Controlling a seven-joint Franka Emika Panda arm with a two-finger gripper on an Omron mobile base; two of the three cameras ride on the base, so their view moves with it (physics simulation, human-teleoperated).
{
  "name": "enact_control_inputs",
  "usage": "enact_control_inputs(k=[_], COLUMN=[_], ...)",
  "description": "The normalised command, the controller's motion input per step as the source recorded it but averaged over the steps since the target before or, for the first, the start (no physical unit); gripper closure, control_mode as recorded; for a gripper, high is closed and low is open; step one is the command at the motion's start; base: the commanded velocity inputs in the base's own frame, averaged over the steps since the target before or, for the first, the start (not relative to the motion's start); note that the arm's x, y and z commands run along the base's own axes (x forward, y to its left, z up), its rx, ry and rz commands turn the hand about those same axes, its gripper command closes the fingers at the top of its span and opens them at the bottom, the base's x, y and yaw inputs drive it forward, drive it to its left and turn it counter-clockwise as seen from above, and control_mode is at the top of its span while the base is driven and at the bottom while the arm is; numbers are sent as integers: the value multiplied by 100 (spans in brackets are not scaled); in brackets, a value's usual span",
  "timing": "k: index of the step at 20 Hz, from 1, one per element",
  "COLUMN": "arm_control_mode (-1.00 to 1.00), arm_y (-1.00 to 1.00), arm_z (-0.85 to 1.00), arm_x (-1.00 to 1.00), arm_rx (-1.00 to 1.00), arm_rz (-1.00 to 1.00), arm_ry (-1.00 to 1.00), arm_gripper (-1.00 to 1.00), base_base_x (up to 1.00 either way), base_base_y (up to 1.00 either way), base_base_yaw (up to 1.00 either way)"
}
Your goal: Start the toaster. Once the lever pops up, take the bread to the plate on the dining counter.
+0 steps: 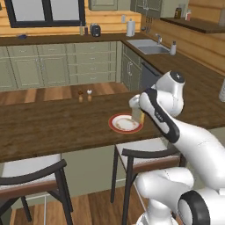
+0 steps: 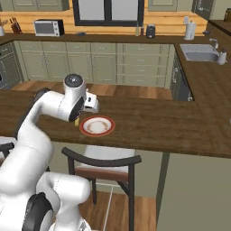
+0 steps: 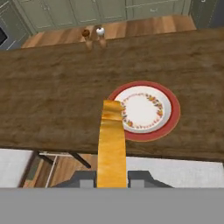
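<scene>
My claw (image 3: 112,175) grips the square light-tan slice of bread with a darker brown crust (image 3: 111,144), which stands edge-on between my two dark fingertips (image 3: 85,177). The bread's far end reaches over the near left rim of the round white plate with a red-orange rim (image 3: 173,109); from the hand view I cannot tell whether bread and plate touch. In the left base view the bread (image 1: 137,115) hangs just above the plate (image 1: 115,125), beside my white forearm.

The plate lies on the long dark-brown wood-grain surface of the dining counter (image 1: 52,123), near its front edge. Two small shakers (image 3: 92,36), one dark-capped and one white-capped, stand together at the far edge of that surface, well apart from the plate. Black-framed stools with pale seats (image 1: 145,156) are tucked under the near side.

Across the plank floor runs the wooden worktop on sage-green drawer cabinets (image 1: 61,66), below a dark-framed window (image 2: 108,11). The small chrome toaster with a black end face (image 1: 95,30) sits on it beside two slim bottles (image 1: 83,30). A steel sink (image 2: 198,55) is set into the right-hand run, and a microwave (image 2: 47,28) stands at the far left.
</scene>
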Motion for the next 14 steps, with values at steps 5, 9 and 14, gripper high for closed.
enact_control_inputs(k=[5,9,14], arm_control_mode=[-100,-100,-100], arm_y=[3,0,0], arm_z=[-64,-40,-36], arm_x=[100,75,64], arm_rx=[0,0,0], arm_rz=[0,0,0], arm_ry=[15,-4,-1], arm_gripper=[100,100,100], base_base_x=[0,0,0], base_base_y=[0,0,0], base_base_yaw=[0,0,0])
